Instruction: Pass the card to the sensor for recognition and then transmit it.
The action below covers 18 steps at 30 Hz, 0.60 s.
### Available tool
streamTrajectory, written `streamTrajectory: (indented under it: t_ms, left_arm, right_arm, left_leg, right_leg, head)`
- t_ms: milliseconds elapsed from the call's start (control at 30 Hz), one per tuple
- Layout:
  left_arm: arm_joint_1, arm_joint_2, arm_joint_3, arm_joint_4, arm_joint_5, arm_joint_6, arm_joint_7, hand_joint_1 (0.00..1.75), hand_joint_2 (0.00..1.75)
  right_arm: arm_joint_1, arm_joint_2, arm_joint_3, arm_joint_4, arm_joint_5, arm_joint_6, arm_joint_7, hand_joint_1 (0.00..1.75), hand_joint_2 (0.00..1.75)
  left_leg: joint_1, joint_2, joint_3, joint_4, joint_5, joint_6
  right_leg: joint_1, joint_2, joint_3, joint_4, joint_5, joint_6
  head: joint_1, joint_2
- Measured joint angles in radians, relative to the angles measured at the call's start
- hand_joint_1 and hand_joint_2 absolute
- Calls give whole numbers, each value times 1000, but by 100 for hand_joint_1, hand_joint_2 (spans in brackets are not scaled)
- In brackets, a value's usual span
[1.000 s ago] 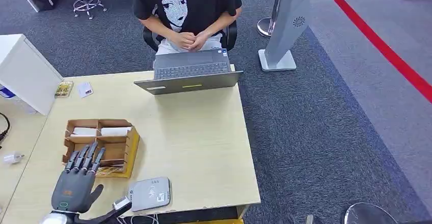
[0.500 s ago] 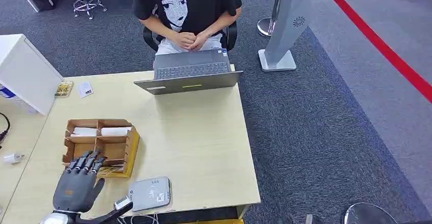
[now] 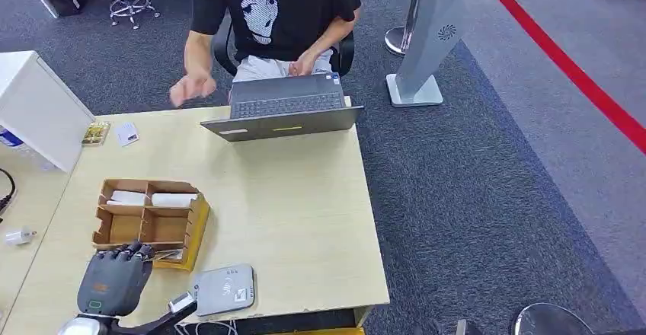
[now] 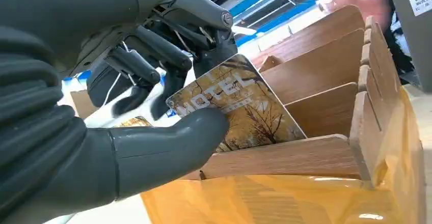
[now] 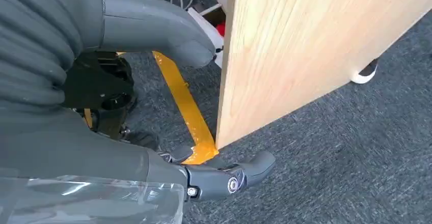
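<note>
Wooden organiser [image 4: 326, 71], near-left: my left hand [image 4: 127, 112] pinches 1 hotel card [image 4: 239, 107]; lift straight out, then right to sensor [image 3: 225, 289].

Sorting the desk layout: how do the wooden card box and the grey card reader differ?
The wooden card box is brown, open-topped and split into compartments; the grey card reader is flat and closed. The box lies farther from the robot, the reader at the table's near edge. Both rest on the table.

The card [image 4: 239, 107] pinched in the left robot hand [image 4: 127, 96] reads "HOTEL"; other labels stay illegible.
</note>
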Motion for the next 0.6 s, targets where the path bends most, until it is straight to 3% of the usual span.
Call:
streamTrajectory:
  t_ms: [233,333,467,600]
  left_arm:
    - [6,14,0,-21,2,45,0,175,175]
    - [13,34,1,-126,24,75,-15,175,175]
    - [-55,62,9,-257,23,28,-16,175,175]
    - [-148,88,10,-281,14,-32,-2,175,175]
  right_arm:
    - [0,0,2,0,-4,-1,-3,0,175]
    - [1,0,2,0,-10,-5,-4,0,175]
    - [1,0,3,0,-12,-5,-9,0,175]
    - [1,0,12,1,3,0,-9,0,175]
  left_leg:
    - [0,0,0,0,0,0]
    - [0,0,0,0,0,0]
    - [0,-2,0,0,0,0]
    - [0,-2,0,0,2,-1]
  right_leg:
    - [0,0,0,0,0,0]
    - [0,0,0,0,0,0]
    - [0,-2,1,0,0,0]
    - [0,-2,1,0,1,-1]
  head:
    - [0,0]
    - [0,0]
    - [0,0]
    - [0,0]
